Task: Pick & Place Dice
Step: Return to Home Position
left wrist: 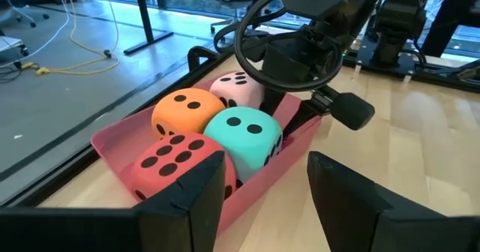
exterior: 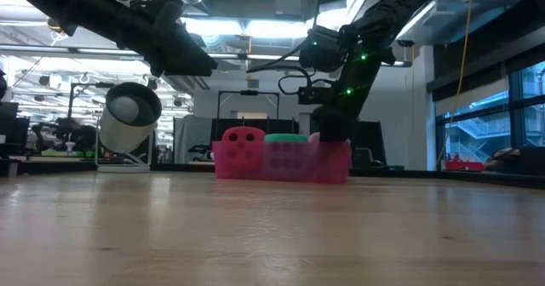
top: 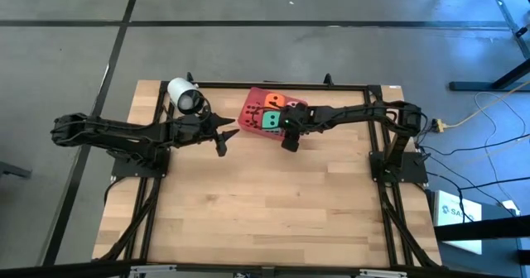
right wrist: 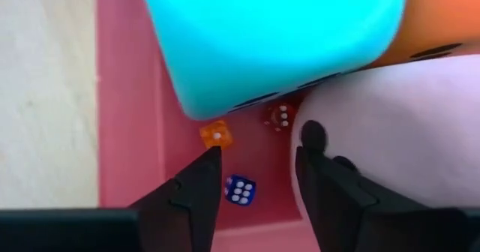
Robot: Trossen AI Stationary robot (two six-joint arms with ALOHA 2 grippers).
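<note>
A pink tray point(top: 245, 127) at the table's far middle holds the dice: red point(left wrist: 169, 162), green point(left wrist: 244, 136), orange point(left wrist: 187, 109) and light pink point(left wrist: 236, 87), packed side by side. On the tray floor lie three tiny dice: orange point(right wrist: 216, 136), red point(right wrist: 281, 115) and blue point(right wrist: 240, 190). My right gripper point(right wrist: 251, 181) points steeply down into the tray's near right corner, open, with the tiny blue die between its fingertips. My left gripper point(left wrist: 266, 184) hovers open to the left of the tray, holding nothing. My right gripper reaches into the tray from above, slanting in from the table's right. One finger point(right wrist: 322, 177) stands close against the light pink die's side point(right wrist: 375, 132), and I cannot tell whether it touches. Whether a finger touches the tiny blue die, I cannot tell either.
A white cylinder on a stand point(top: 184, 94) sits at the table's far left, close to my left arm. The tray's walls point(right wrist: 124, 94) and the green die point(right wrist: 270, 34) crowd my right gripper. Bare wood point(top: 265, 203) stretches toward the near edge.
</note>
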